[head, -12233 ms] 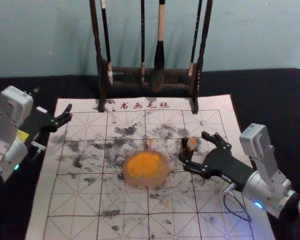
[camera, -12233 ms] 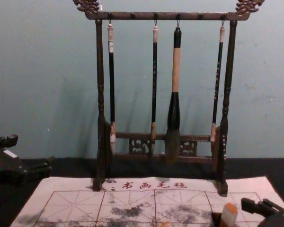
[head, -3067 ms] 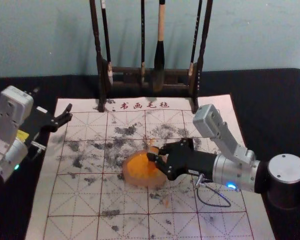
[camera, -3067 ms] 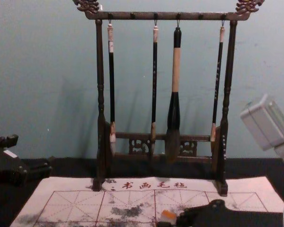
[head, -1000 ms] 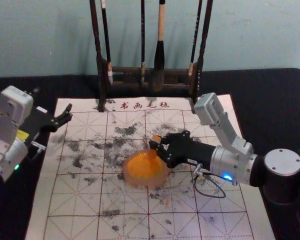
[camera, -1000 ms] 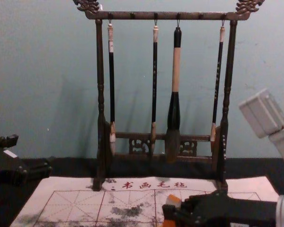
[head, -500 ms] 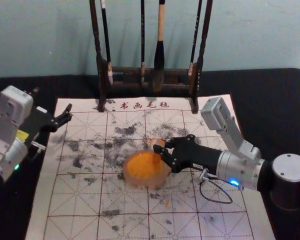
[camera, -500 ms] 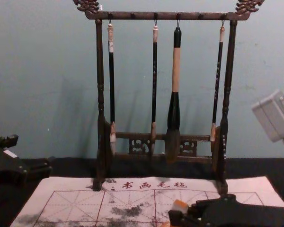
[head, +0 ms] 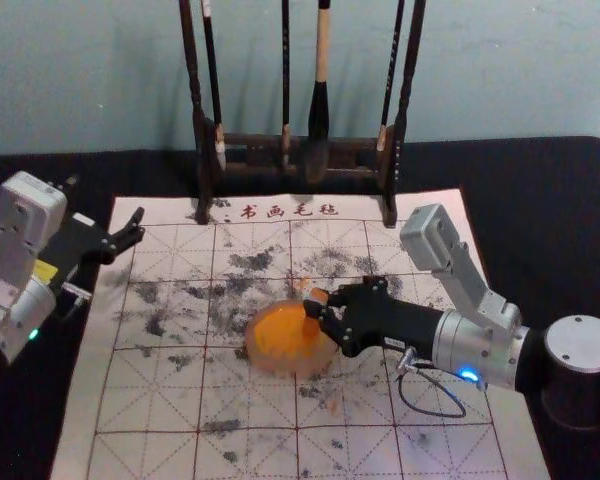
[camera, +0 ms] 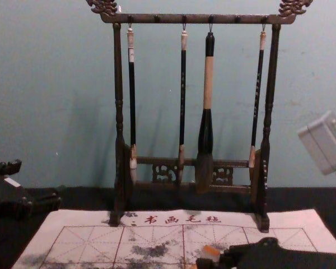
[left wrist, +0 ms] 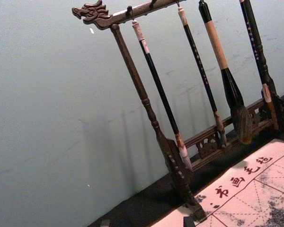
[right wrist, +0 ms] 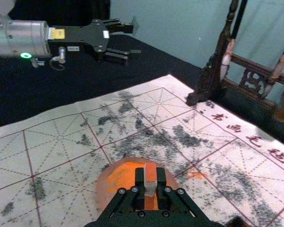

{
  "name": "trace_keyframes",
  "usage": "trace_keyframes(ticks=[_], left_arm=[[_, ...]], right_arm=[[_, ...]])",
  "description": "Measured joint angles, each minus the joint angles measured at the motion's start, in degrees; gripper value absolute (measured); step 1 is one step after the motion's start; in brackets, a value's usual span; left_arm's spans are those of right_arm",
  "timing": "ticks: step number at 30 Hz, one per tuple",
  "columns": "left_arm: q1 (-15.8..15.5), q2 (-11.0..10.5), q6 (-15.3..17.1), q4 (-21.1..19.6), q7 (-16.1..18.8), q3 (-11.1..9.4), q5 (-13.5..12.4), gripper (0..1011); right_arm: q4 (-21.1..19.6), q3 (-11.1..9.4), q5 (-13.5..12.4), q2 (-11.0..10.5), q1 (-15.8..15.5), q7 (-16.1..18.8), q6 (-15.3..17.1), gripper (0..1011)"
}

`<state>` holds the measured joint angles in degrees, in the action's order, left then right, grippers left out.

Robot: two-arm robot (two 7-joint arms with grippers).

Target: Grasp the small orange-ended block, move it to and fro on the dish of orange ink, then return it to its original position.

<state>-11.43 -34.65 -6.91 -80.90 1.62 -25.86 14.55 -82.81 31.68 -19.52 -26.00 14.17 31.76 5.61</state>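
The right hand (right wrist: 150, 182), shut on the block (head: 317, 296), has just edged towards six o'clock over the dish (head: 264, 359)'s one-o'clock side, so inking probably continues before the return. Earlier the block sat nearer twelve; the left hand (right wrist: 131, 43) waits, spread, at the head view's ten o'clock.
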Motion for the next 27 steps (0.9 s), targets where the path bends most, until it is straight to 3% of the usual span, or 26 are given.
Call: trace_keyframes(ticks=[11, 27], left_arm=[[0.0, 0.0, 0.0, 0.0, 0.0, 0.0, 0.0, 1001], [0.0, 0.0, 0.0, 0.0, 0.0, 0.0, 0.0, 1001]], right_arm=[[-0.84, 1.22, -0.31, -0.03, -0.33, 1.06, 0.34, 133], [2.07, 3.25, -0.59, 2.7, 2.29, 2.01, 0.41, 133]])
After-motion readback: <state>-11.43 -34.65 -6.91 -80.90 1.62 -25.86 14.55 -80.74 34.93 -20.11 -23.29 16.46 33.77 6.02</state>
